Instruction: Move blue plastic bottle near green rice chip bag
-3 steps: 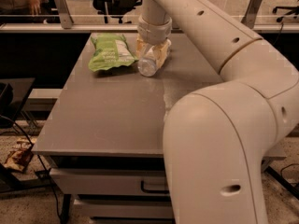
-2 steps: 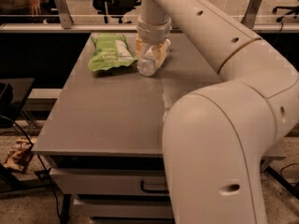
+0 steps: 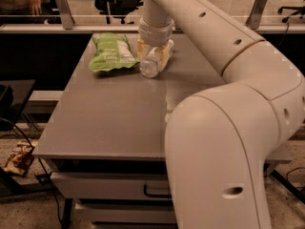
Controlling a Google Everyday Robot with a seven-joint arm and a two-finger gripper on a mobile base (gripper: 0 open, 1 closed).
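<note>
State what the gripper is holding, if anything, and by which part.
The gripper is letting go of the bottle, its fingers on either side of the body; the near end sticks out, beside the bag.

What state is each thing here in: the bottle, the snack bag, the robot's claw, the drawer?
Small clear bluish plastic bottle: lying on its side on the grey table, beside the bag.
Light green crinkled chip bag: lying flat.
Two-finger gripper: at the table's far side, opening around the bottle.
Grey drawer under the table: shut.
</note>
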